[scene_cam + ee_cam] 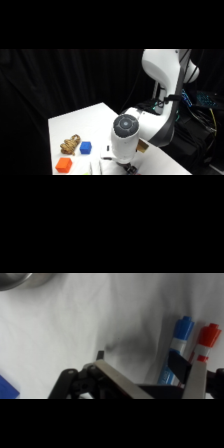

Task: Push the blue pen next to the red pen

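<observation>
Blue pen [181, 340] lies just beside one red pen [205, 342]; pincer [150, 384] grip unclear.

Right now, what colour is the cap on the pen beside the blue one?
Red, on the red pen; the wrist view shows it best.

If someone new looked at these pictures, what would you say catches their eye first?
In the wrist view, the blue pen and the red pen lie side by side on the white table, right of the gripper. In the side view, the white arm fills the middle, with a blue cube and an orange block to its left.
</observation>
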You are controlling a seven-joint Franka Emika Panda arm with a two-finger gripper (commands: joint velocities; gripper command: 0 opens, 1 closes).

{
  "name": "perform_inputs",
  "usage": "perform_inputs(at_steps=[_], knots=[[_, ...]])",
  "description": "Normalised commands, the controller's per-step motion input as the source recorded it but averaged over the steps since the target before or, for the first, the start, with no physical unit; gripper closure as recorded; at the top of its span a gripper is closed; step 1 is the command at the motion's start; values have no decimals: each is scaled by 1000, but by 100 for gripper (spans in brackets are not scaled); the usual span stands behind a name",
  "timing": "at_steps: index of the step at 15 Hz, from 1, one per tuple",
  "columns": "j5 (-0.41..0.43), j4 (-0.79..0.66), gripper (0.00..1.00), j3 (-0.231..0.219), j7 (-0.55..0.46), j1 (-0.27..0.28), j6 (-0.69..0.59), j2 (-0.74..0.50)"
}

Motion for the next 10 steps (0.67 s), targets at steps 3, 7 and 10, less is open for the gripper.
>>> perform_inputs(at_steps=[3,7,10], knots=[[17,3,0,84,-20,-106,-249,-203],[88,-154,0,124,-65,-159,-358,-454],[115,-180,0,133,-98,-186,-318,-501]])
